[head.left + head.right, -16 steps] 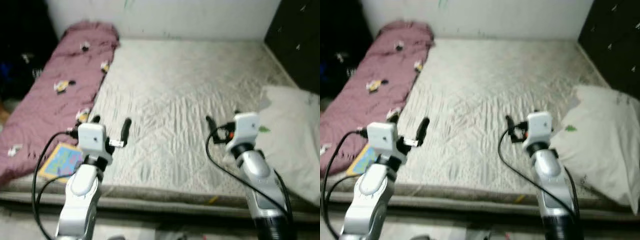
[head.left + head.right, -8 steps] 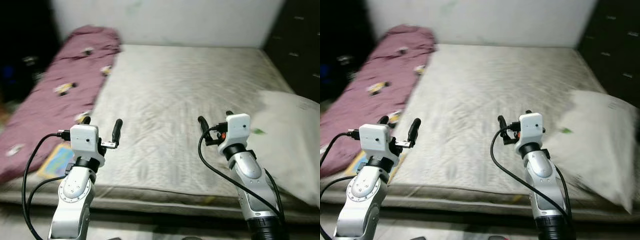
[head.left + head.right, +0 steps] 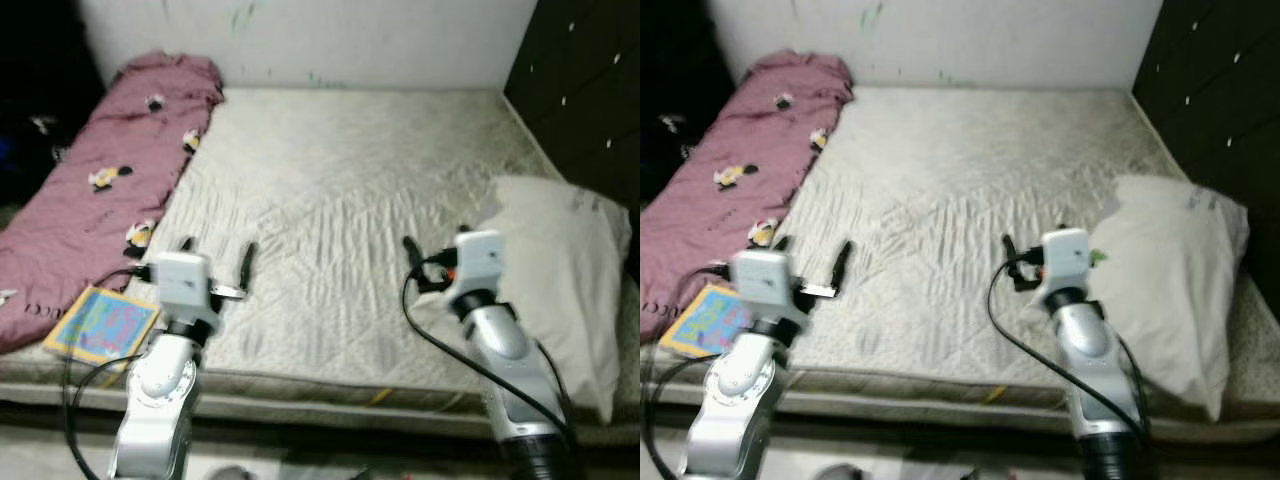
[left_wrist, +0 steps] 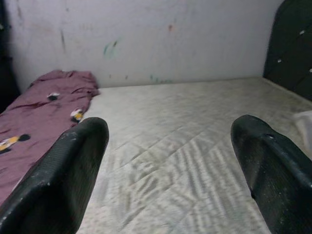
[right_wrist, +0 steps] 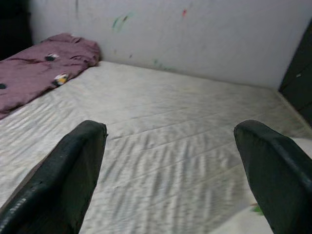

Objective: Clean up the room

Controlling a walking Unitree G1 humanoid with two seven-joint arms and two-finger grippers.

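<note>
I am holding both arms out in front of me over the near edge of the bare mattress [image 3: 350,190]. My left gripper [image 3: 215,262] is hanging with its two black fingers spread wide apart and nothing between them; my right gripper [image 3: 432,255] is doing the same, fingers parted and empty, above the quilted surface.

Off to the outer side of my left gripper, a maroon blanket [image 3: 100,180] printed with small yellow and white figures is lying along that edge of the mattress and bunching up against the white wall [image 3: 300,40] ahead. Just below and outside my left gripper, a colourful book [image 3: 100,322] is lying flat on the near corner, touching the blanket's edge.

Just beside my right gripper, on its outer side, a white pillow [image 3: 560,270] is resting on the mattress against a dark headboard [image 3: 590,90].
</note>
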